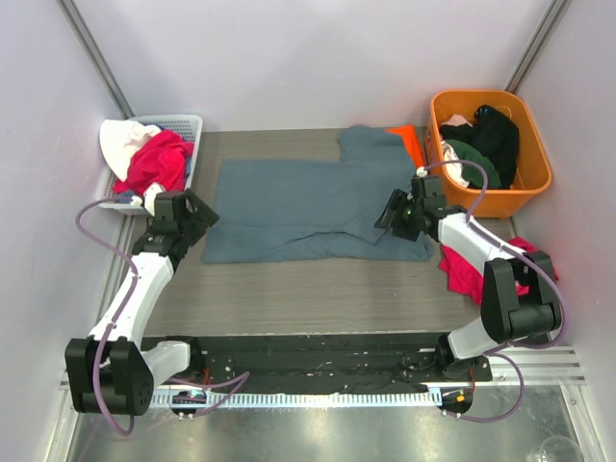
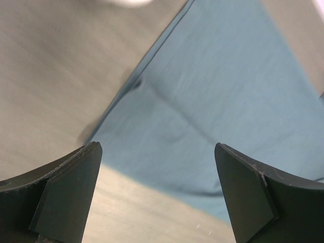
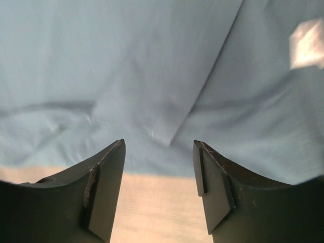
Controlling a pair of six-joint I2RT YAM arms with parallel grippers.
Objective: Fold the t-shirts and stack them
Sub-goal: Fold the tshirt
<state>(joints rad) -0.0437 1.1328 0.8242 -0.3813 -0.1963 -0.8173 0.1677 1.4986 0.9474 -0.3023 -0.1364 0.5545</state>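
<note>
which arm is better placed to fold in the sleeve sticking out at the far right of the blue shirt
Right, probably. Its open gripper sits at the shirt's right end, just near of the sleeve. The left gripper is at the shirt's opposite edge and would have to reach across the whole shirt.

Top external camera: fixed high, above and behind the arms' mounting rail (image 1: pixel 318 361), facing down and forward. It gives wide, distant coverage of the whole table (image 1: pixel 289 289) up to the back wall. Left wrist camera: seated behind the left gripper (image 2: pixel 157 147), looking out between its fingers (image 2: pixel 68 195). It sits very close to the tabletop, angled across the left end of the slate blue-grey t-shirt (image 2: pixel 217 96), and its picture is blurred. Right wrist camera: behind the right gripper (image 3: pixel 158 143), looking steeply down from very close onto the same shirt's near edge at its right end. Each wrist view shares its small patch of shirt and tabletop with the overhead view. The two wrist views show opposite ends of the one shirt.
</note>
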